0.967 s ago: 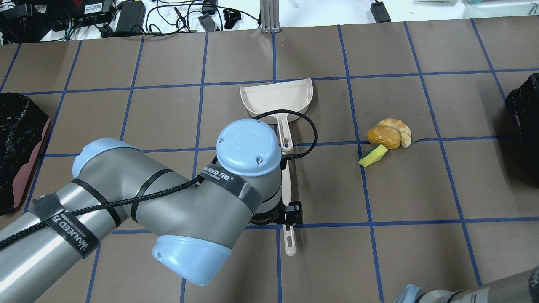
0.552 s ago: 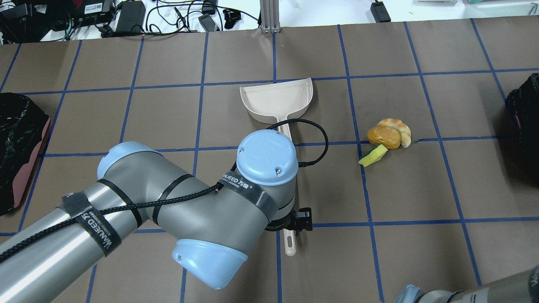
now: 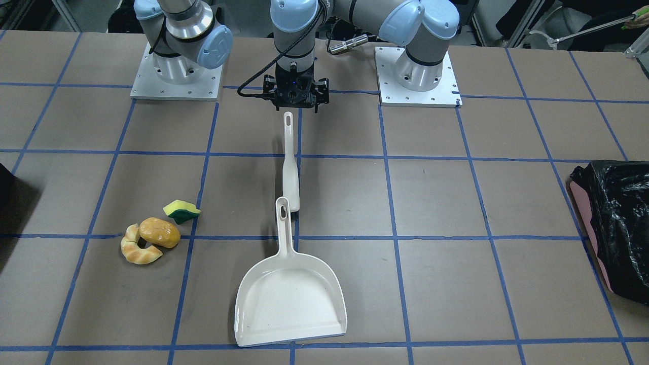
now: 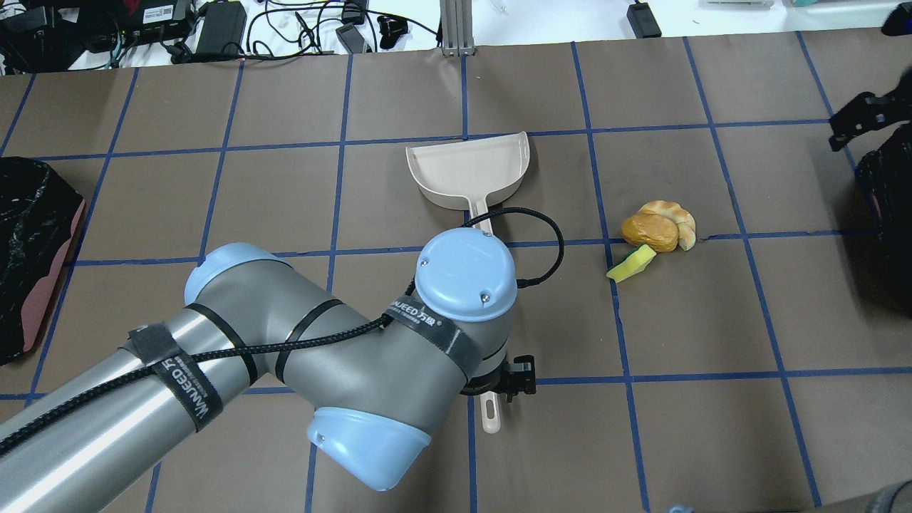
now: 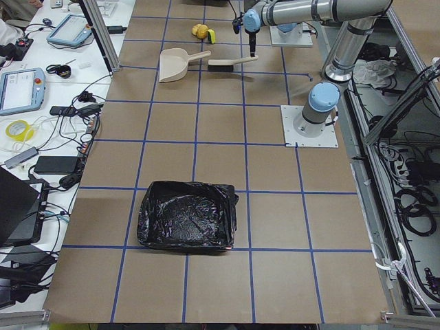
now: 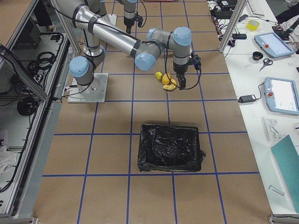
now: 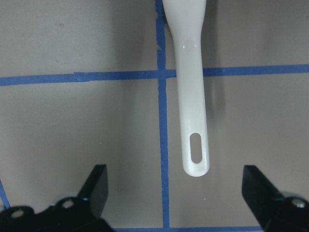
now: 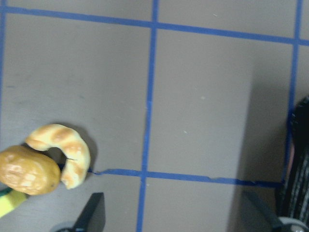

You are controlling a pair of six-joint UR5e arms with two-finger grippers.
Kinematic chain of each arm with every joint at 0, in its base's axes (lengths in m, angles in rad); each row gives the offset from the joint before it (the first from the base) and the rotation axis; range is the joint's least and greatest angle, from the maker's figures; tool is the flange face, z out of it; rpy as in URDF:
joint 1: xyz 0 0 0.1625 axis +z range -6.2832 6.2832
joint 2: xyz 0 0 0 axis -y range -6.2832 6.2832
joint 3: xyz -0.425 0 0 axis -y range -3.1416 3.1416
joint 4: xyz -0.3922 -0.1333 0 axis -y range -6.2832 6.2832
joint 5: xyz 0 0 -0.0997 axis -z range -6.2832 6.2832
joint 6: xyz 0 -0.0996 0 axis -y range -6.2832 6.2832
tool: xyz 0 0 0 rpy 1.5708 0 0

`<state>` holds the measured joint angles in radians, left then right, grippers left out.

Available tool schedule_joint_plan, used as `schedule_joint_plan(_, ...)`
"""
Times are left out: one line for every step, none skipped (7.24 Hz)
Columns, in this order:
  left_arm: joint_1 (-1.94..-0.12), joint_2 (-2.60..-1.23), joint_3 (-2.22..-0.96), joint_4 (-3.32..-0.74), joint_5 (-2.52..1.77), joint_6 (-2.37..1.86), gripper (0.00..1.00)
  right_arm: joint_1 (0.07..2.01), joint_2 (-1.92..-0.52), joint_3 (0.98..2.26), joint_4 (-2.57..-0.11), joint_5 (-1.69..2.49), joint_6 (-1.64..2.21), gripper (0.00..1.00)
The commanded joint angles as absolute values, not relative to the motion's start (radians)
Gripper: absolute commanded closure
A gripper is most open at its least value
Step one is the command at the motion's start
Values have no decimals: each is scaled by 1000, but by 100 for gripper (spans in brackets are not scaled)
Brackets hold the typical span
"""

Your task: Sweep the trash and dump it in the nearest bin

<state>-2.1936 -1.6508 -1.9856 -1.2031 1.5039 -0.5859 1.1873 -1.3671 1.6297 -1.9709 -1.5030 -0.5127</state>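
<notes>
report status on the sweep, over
Left gripper open over brush handle, not gripping. Right gripper open near croissant. Croissant, roll, sponge unswept. Dustpan handle beside brush.

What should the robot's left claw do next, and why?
Probably drop straight down, then close on the brush handle. The left claw is open and hovers above the handle's slotted end, gripping nothing. The bread roll, croissant and sponge lie unswept on the table.
</notes>
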Motion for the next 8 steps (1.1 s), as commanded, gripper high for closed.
schedule_joint_plan(-2201, -1687, -2003, -1140, 1502, -594, 1, 1360, -1338, 1629, -2015, -1357, -410, 0)
schedule_joint_plan(-2201, -1706, -2035, -1068, 1500, -594, 2, 1420, -1297, 1629, -2063, -1329, -405, 0)
schedule_joint_plan(-2203, -1722, -2060, -1019, 1500, -592, 2, 1472, -1245, 1629, -2171, -1239, -396, 0)
schedule_joint_plan(-2203, -1736, -2065, -1003, 1503, -581, 8, 1527, -1205, 1629, -2202, -1227, -314, 0)
schedule_joint_plan(-2203, -1743, -2062, -1002, 1503, -580, 15, 1604, -1192, 1629, -2215, -1239, -229, 0)
schedule_joint_plan(-2203, -1743, -2062, -1002, 1500, -580, 33, 1647, -1172, 1634, -2212, -1229, -215, 0)
schedule_joint_plan(-2203, -1743, -2059, -1003, 1499, -583, 69, 1669, -1157, 1631, -2209, -1226, -157, 0)
schedule_joint_plan(-2203, -1743, -2060, -1005, 1496, -584, 100, 1715, -1149, 1632, -2201, -1238, -43, 0)
